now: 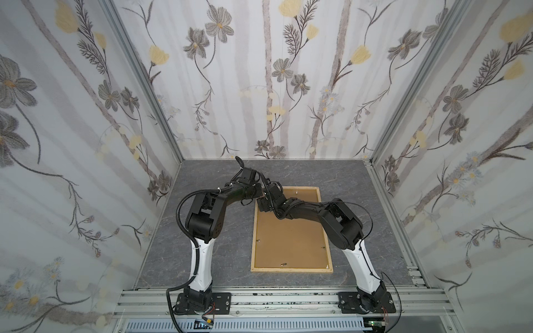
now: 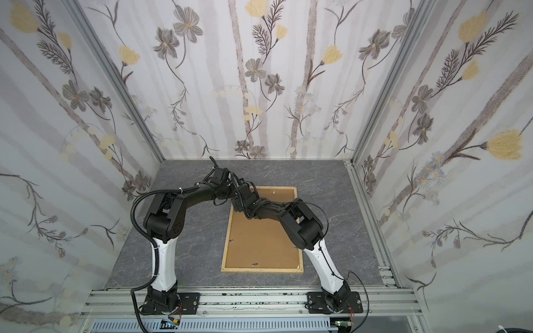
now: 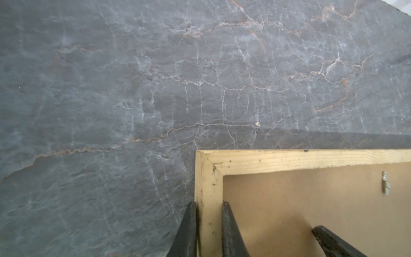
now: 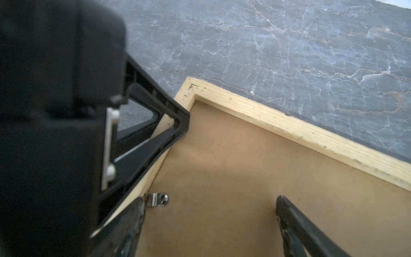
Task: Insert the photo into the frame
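Note:
The frame (image 1: 291,270) (image 2: 261,270), of light wood, lies back-up on the grey table, and a brown backing panel (image 1: 291,239) fills it. My left gripper (image 3: 209,203) is shut on the frame's left rail (image 3: 209,222) close to the far-left corner, one finger outside the rail and one inside. My right gripper (image 4: 210,199) stands open just above the backing panel (image 4: 244,178) near the same corner. One of its fingertips (image 4: 138,207) is beside a small metal clip (image 4: 156,199). The photo is not in view.
Both arms meet over the frame's far-left corner (image 1: 261,199). Further metal clips sit along the inner edge (image 3: 386,183) (image 1: 284,263). Grey marble tabletop (image 1: 174,223) surrounds the frame. Floral walls stand on three sides, and an aluminium rail (image 1: 282,299) runs along the front.

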